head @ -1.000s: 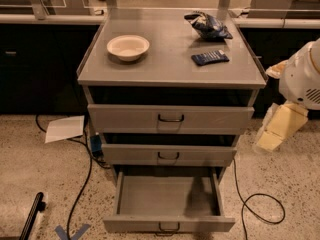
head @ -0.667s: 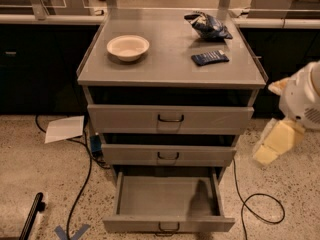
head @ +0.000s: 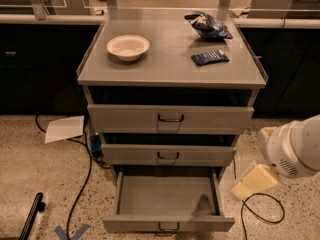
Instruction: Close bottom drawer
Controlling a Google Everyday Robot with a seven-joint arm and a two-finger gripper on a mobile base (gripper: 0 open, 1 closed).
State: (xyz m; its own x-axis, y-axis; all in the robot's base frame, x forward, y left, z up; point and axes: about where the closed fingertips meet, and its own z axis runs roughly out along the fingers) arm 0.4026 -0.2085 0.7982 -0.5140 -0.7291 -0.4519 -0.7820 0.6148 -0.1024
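The bottom drawer [head: 168, 223] of the grey metal cabinet is pulled far out toward me. Its plain grey tray [head: 162, 195] is empty and its small dark wire handle [head: 168, 228] sits at the lower edge of the view. The middle drawer [head: 168, 154] and the top drawer [head: 170, 118] stand out only slightly. My gripper [head: 254, 181], cream-coloured below the white arm housing [head: 295, 149], is to the right of the open drawer, apart from it, down at the floor.
On the cabinet top [head: 170, 69] lie a white bowl [head: 128, 47], a dark chip bag [head: 207, 25] and a blue packet [head: 210, 57]. On the floor are a sheet of paper [head: 65, 129], black cables [head: 262, 215], a black bar [head: 31, 217] and blue tape [head: 70, 232].
My arm and gripper have come down and a little left along the cabinet's right side, from top-drawer height to bottom-drawer height. The drawers have not moved.
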